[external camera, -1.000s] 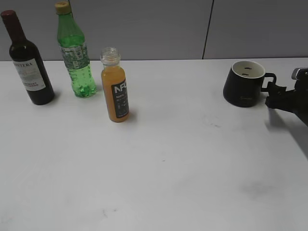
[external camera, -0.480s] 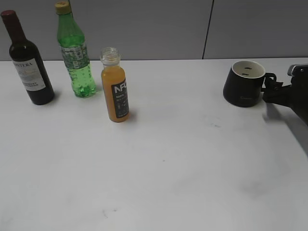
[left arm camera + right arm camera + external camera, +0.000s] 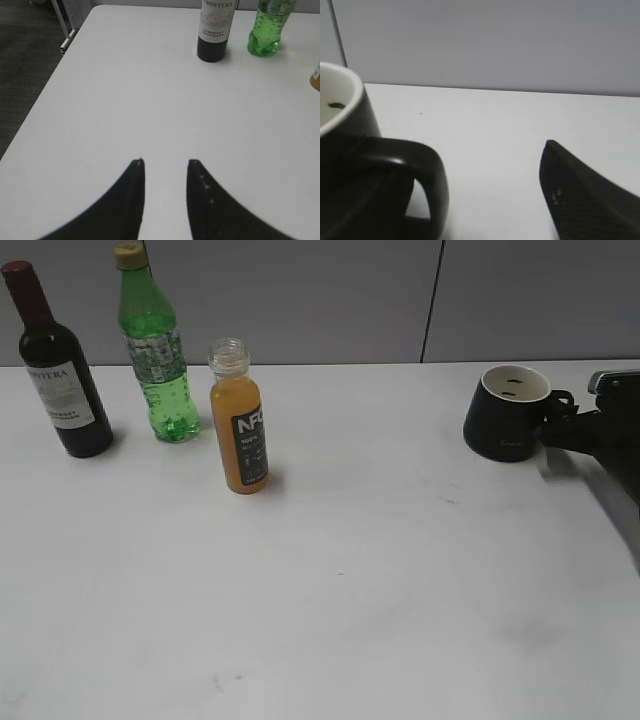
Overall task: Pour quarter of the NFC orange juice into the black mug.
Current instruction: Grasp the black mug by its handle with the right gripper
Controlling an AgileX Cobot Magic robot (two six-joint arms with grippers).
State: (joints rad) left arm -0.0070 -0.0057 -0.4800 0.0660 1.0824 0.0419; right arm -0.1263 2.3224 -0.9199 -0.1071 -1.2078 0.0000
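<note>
My right gripper [image 3: 562,425], jaws spread wide, sits at the black mug's [image 3: 503,420] handle while the NFC orange juice [image 3: 239,420] stands apart, untouched.

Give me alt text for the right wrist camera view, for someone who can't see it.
A black mug with a white interior fills the lower left, its loop handle turned toward the open right claw, which sits level with it. One dark fingertip rises at lower right; the other isn't visible. White table and grey wall lie behind.
</note>
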